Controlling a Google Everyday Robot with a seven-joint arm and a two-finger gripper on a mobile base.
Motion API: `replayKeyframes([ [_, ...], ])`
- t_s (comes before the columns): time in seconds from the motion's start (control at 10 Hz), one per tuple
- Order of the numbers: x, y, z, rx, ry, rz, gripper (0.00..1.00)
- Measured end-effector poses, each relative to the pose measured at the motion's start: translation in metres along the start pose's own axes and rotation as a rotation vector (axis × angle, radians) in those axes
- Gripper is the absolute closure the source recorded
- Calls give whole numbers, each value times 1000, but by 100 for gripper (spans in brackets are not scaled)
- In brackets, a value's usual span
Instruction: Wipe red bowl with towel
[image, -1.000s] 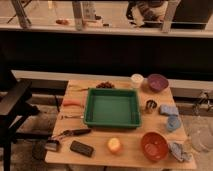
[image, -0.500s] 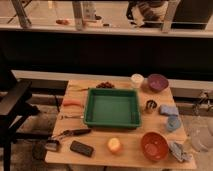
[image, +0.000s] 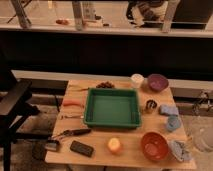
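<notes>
Towel (image: 179, 149) sits btm-right of frame, just R of red bowl (image: 154, 145) on tabletop (image: 131, 152); gripper at towel, fingers closed.

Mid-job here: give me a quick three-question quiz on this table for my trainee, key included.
1. True or false: the towel lies just right of the red bowl, near the table's front right corner.
2. Which thing sits in the middle of the table? A) purple bowl B) green tray C) black phone
3. Where is the tool, and is it open or shut?

Key: 1 true. 2 B. 3 The tool is at the towel, and shut.
</notes>
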Motion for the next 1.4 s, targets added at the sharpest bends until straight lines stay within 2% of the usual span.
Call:
replayKeyframes([
  [0.3, -16, 1, -45, 68, -14, -2, 100],
  [0.4, -25, 4, -56, 83, -34, -12, 100],
  [0.5, -33, 7, -59, 83, -50, -20, 100],
  [0.8, -70, 14, -47, 51, -102, -77, 100],
  [1.2, -94, 18, -34, 22, -133, -138, 100],
  [1.4, -105, 21, -15, -2, -147, -169, 100],
])
